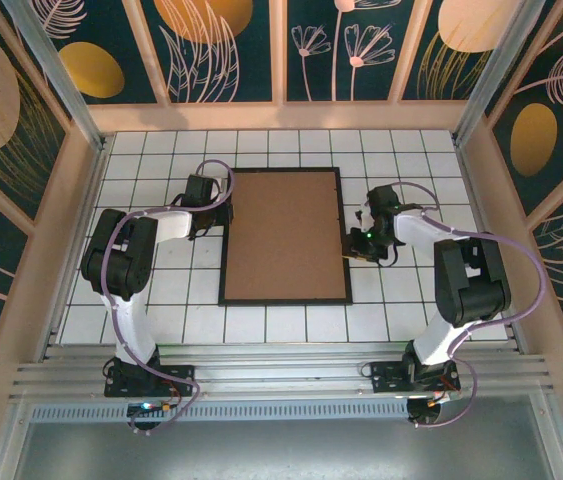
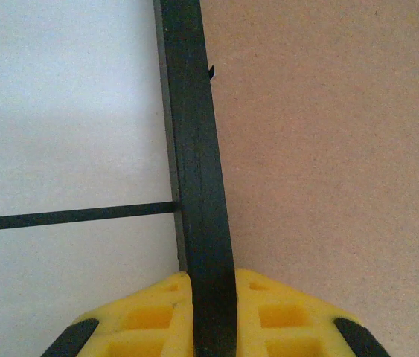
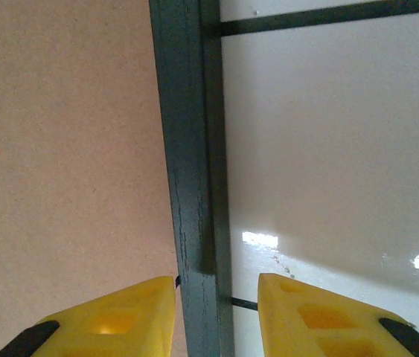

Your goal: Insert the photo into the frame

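The frame (image 1: 285,301) is seen lying flat in the middle of the top view on the white tiled table (image 1: 161,300), its long sides running up and down the picture. Its narrow black rim is filled by a plain brown backing board (image 1: 283,235), which is turned upward. The left gripper (image 1: 217,217) is placed at the left long side of the frame, towards the upper half of that side. In the left wrist view the yellow fingers (image 2: 157,312) are pressed against both flanks of the black rim (image 2: 194,149) at the bottom centre, so the rim is clamped between them, with white tile (image 2: 68,111) to the left and brown board (image 2: 328,163) to the right. A small dark tab (image 2: 210,72) is seen at the inner edge of the rim near the top of that view. The right gripper (image 1: 353,243) is set at the right long side, about halfway down it. In the right wrist view its jaws (image 3: 216,281) are parted and straddle the rim (image 3: 190,149). The finger over the board (image 3: 68,149) is right beside the rim's inner edge, while a clear strip of tile (image 3: 328,149) is left between the rim and the other finger (image 3: 306,312), so nothing is gripped there.
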Motion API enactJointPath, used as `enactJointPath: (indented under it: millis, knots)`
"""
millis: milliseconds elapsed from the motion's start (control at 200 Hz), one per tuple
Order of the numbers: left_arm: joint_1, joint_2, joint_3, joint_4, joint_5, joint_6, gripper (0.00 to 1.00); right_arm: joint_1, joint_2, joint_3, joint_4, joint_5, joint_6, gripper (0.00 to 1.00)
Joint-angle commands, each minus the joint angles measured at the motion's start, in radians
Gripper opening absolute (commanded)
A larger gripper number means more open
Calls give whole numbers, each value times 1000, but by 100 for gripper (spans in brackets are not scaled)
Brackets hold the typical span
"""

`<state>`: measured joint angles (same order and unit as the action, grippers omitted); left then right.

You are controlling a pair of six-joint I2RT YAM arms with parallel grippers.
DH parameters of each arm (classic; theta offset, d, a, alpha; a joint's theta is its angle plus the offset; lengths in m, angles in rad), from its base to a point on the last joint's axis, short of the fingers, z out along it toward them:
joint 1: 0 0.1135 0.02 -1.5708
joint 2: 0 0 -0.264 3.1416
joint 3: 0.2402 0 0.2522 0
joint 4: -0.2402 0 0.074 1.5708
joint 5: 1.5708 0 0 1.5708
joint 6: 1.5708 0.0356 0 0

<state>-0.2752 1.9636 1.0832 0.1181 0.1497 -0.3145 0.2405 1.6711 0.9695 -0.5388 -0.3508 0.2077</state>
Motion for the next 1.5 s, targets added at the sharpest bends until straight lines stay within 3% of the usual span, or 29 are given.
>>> enactJointPath:
  millis: [0,345,601,996,1321,1496]
  knots:
    - [-13,28,-10,-92,-3,39,16,4,29,-16,-6,-17,-13,34]
    - [-14,33,-9,-90,3,39,16,23,81,-8,20,-28,-17,34]
    - [-13,29,-12,-88,11,35,16,70,103,2,20,-28,-4,39]
    - [-16,18,-22,-80,12,25,16,181,159,56,-40,220,44,56]
    - [-17,18,-22,-80,11,23,16,283,235,105,-85,396,78,61]
    - [-17,15,-20,-84,1,21,16,263,177,143,-79,374,52,61]
